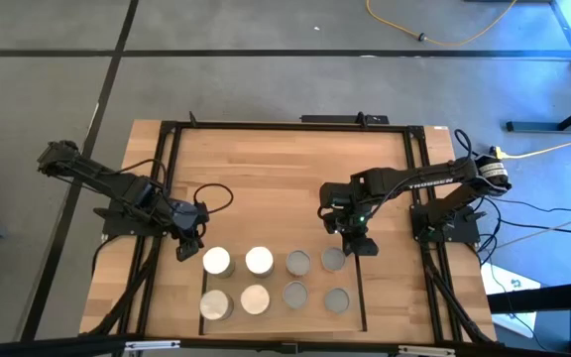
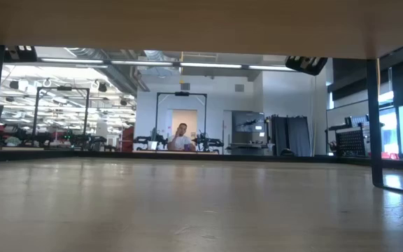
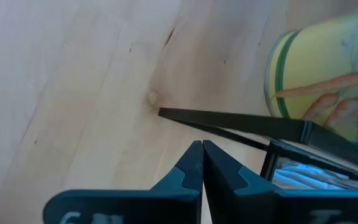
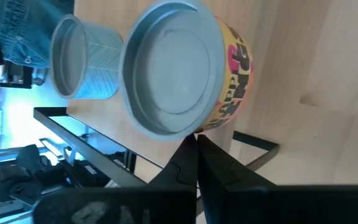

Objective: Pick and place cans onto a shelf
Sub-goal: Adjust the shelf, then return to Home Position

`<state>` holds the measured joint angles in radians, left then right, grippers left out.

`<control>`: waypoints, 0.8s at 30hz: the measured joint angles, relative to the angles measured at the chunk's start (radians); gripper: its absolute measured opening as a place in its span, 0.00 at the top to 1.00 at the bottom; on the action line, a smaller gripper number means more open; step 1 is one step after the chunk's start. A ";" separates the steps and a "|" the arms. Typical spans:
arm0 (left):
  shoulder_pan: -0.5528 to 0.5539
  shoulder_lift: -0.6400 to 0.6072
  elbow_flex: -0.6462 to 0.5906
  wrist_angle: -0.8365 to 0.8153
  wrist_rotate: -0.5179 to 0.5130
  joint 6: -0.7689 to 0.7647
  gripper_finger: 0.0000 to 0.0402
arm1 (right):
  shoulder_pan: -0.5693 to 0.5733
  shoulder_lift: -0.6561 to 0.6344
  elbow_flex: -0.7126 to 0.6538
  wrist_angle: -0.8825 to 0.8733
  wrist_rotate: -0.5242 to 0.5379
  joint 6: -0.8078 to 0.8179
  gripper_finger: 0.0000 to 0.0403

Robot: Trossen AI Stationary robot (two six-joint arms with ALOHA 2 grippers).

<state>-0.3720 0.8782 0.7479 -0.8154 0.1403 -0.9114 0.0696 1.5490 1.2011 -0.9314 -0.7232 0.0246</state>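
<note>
Cans (image 1: 276,279) stand upright in two rows of four on the shelf (image 1: 355,319), at the surface's near edge; all eight look placed; the right tool (image 1: 357,245), fingers together and empty, sits just beside the grey-topped end can (image 1: 333,260); the left tool (image 1: 187,245), also closed, hangs beside a white-topped one (image 1: 216,262).

You are looking at eight cans (image 1: 259,261) standing in two rows of four on one shelf (image 1: 355,319): four showing white or cream tops, four showing grey tops. Two arms are reaching in.
</note>
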 joint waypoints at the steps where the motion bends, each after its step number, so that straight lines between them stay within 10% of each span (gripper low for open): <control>1: -0.004 0.001 0.000 0.000 -0.001 -0.002 1.00 | 0.000 0.000 0.000 0.000 0.008 0.000 0.99; 24: -0.010 -0.104 0.195 -0.232 -0.216 0.019 1.00 | -0.008 -0.109 0.193 -0.162 0.220 -0.006 0.99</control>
<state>-0.3820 0.7742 0.9428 -1.0478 -0.0761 -0.8926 0.0620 1.4396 1.3937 -1.0929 -0.5031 0.0181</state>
